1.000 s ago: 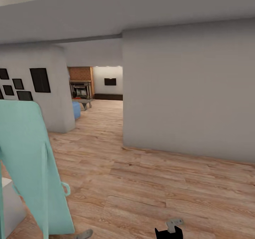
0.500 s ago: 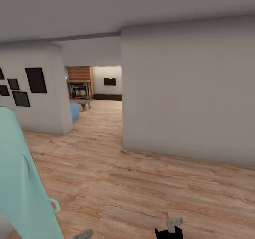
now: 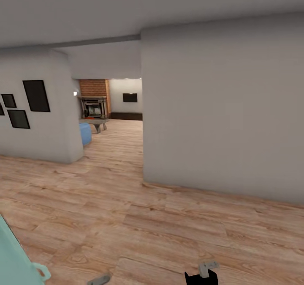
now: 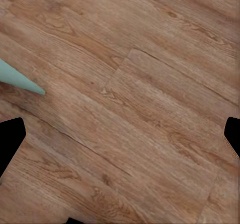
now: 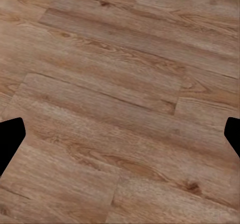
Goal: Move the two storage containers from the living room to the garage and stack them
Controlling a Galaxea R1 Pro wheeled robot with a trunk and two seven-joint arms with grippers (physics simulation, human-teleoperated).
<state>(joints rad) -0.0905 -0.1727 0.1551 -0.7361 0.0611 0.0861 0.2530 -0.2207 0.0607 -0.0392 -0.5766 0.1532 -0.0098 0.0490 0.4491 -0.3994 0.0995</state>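
A corridor of light wood-plank flooring (image 3: pixel 169 217) runs ahead in the head view, between a broad white wall (image 3: pixel 228 107) on the right and a rounded white wall corner (image 3: pixel 63 107) on the left that carries several dark picture frames (image 3: pixel 36 95). Through the opening between them lies the living room (image 3: pixel 110 107), far off: a brick-sided fireplace (image 3: pixel 94 103), a low grey worktop (image 3: pixel 98 123) in front of it, a blue seat (image 3: pixel 84 132) nearer the corner, a dark low cabinet (image 3: pixel 126 116) along the back wall and a small dark screen (image 3: pixel 129 97) above it. A tiny orange-red speck shows by the hearth; it is too small to tell whether it is one of the storage containers.

At the lower left edge of the head view stands a pale teal object (image 3: pixel 14 259) with a small looped handle; its tip also shows in the left wrist view (image 4: pixel 22 80), lying over the planks.

The left claw (image 4: pixel 120 134) points down at bare planks; its dark fingertips (image 4: pixel 10 139) sit at the frame's two sides, well apart, with nothing between them. The right claw (image 5: pixel 120 134) is likewise spread wide over bare planks, grasping nothing, fingertips (image 5: pixel 9 139) at the edges. A grey-and-black part of the right arm (image 3: pixel 202 272) shows at the bottom of the head view, and a grey piece of the left arm (image 3: pixel 98 280) just beside the teal object. Both claws are far from the living room beyond the opening.
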